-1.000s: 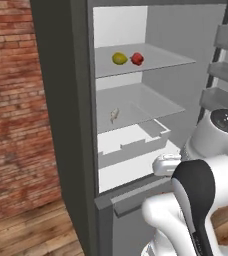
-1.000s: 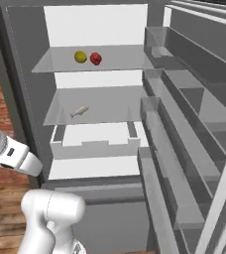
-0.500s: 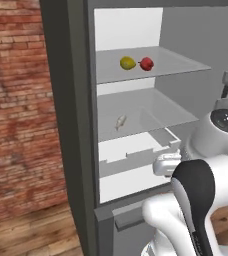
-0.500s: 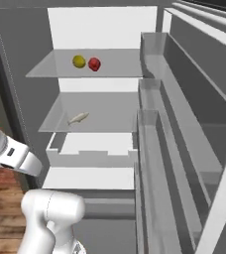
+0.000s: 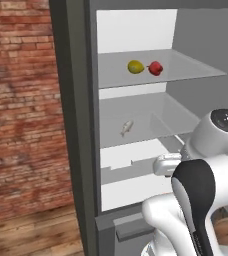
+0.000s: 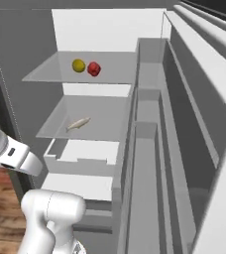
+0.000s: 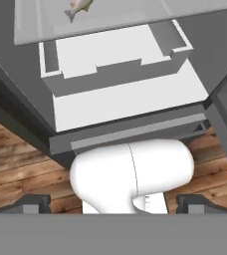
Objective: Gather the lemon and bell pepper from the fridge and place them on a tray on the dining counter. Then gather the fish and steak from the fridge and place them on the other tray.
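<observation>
The fridge (image 5: 76, 125) stands open. On its upper glass shelf (image 6: 50, 74) the lemon (image 5: 135, 67) lies just beside the bell pepper (image 5: 155, 68), the pepper nearer the door side. One shelf below rests the fish (image 6: 78, 123). The gripper (image 7: 113, 201), jaws spread wide and holding nothing, hangs low before the fridge's white drawer (image 7: 115, 79).
</observation>
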